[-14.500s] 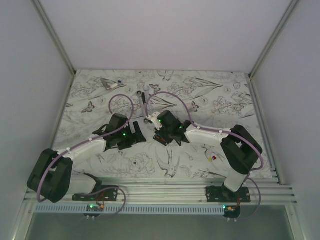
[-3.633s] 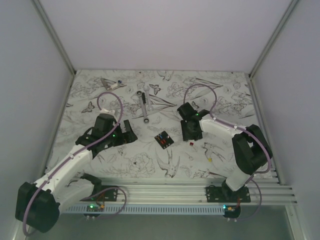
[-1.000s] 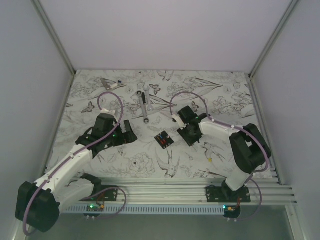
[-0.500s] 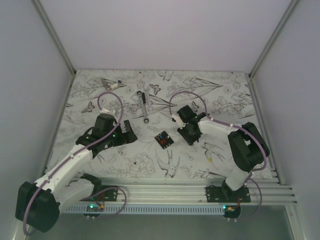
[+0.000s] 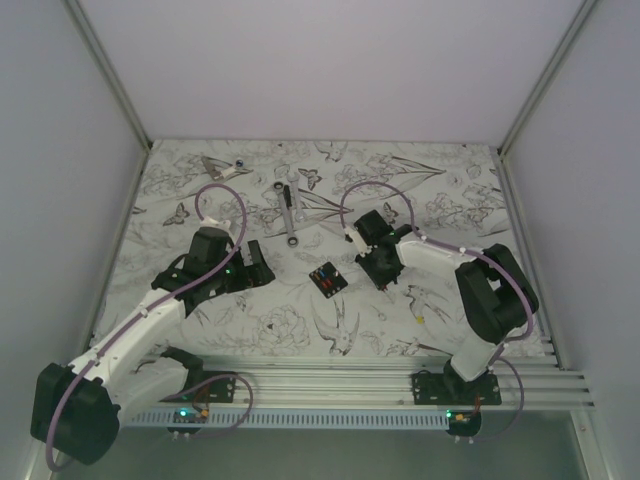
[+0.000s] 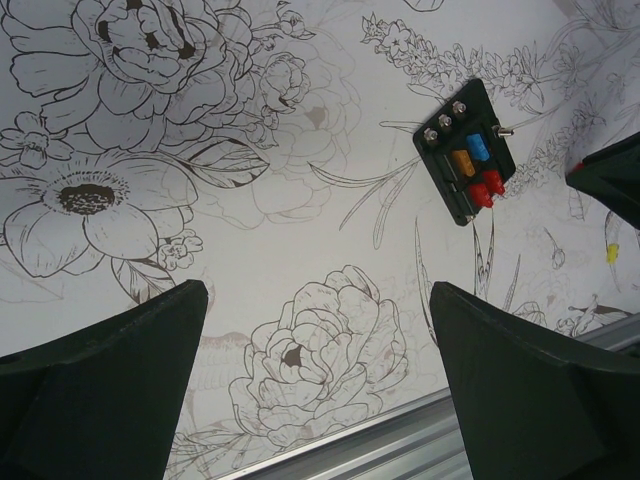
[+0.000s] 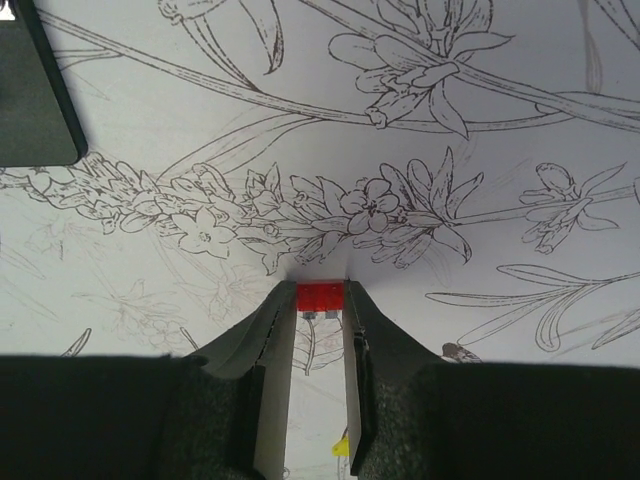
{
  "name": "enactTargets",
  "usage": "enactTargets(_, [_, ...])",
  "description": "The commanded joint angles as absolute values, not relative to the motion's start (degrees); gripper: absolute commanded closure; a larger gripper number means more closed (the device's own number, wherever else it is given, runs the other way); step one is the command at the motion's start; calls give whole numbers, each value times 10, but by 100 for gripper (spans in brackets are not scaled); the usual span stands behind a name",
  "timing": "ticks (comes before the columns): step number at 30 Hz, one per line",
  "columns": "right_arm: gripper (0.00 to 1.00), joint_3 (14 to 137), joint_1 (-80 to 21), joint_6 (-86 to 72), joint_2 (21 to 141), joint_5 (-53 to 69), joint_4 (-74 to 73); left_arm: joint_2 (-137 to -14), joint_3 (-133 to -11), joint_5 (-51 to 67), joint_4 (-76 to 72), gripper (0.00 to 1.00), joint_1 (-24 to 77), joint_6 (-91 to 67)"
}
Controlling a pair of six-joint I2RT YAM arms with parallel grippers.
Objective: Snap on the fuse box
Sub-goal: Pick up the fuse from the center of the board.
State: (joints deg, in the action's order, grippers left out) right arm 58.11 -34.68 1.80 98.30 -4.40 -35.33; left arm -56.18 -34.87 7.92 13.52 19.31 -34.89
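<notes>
- The right gripper (image 7: 320,296) is down on the desk (image 5: 450,200) and closed on a loose red fuse (image 7: 320,297). In its wrist view, both inner faces meet the fuse's sides.
- The fuse sits at the very tips, so we judge the hold to be shallow. We should lift slowly and straight up, and check that the fuse comes up square rather than pivoting between the fingers.
- The fuse box (image 5: 327,279) lies flat on the desk between the two arms, just to the left of the right gripper and apart from both. It is turned at an angle to the desk's edges.
- The left wrist view shows an orange, a blue and two red fuses already seated in it, with slots that look free beside them. We should pick one free slot before moving.
- Because the box is angled, we should turn the wrist so that the fuse's long side lines up with the slot, then press straight down.
- The left gripper (image 6: 312,300) hangs wide open above the desk and holds nothing. Nothing braces the box, so a slanted push could slide it. If it shifts, the left gripper could steady it.
- A loose yellow fuse (image 5: 420,318) lies nearer the right base, out of our path.
</notes>
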Motion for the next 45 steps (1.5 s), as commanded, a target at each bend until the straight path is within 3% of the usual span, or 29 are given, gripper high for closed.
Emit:
enactTargets(1, [73,579,-343,-23,972,-36,-336,-550,-343,92,140,0,188,-354])
enactTargets(12, [71,597,-343,-218,892,-3,-270,-526,-335,97,85,3,219,-393])
enactTargets(23, [71,552,-355,-377,826,67,-117,-521,-327,-7,-56,14,358,-408])
enactTargets(41, [71,532,-378,-466,814,137,-23,-674,-370,-93,-245,54,466,-342])
enactTargets(45, [71,520,-379,-486,813,153,-1,-704,-379,-101,-275,55,470,-343])
